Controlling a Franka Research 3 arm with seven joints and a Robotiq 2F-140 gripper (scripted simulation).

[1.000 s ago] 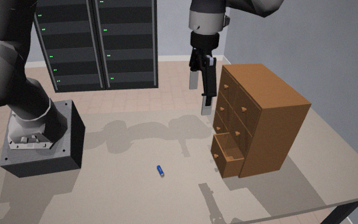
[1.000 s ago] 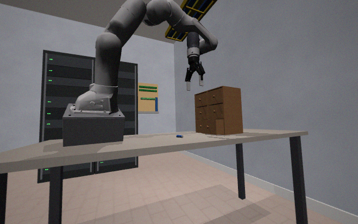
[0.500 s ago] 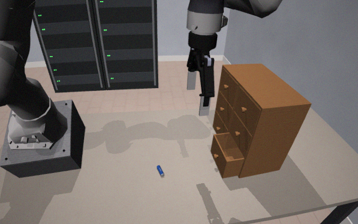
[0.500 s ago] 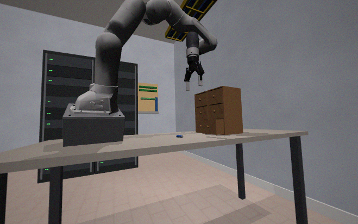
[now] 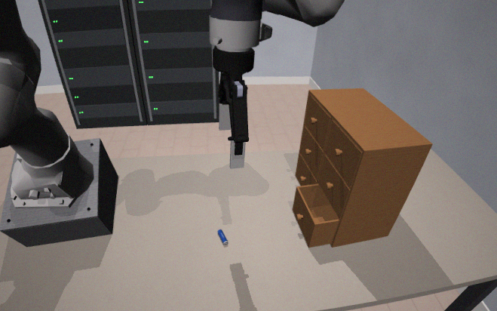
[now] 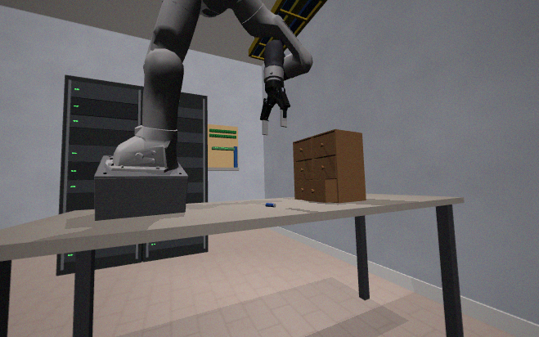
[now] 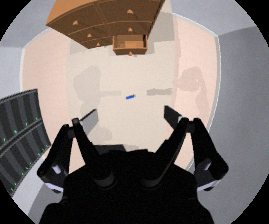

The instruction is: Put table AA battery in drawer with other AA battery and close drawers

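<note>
On table, near side, left of chest (image 5: 373, 154): little blue AA battery (image 5: 222, 236), lying flat. I see gripper (image 5: 237, 152) high above table, jaws wide open, nothing in them. Bottom drawer (image 5: 314, 216) sticks out part way. Battery looks small, light, hard, smooth, round. I think it rolls easy. I want to pinch it across middle.
</note>
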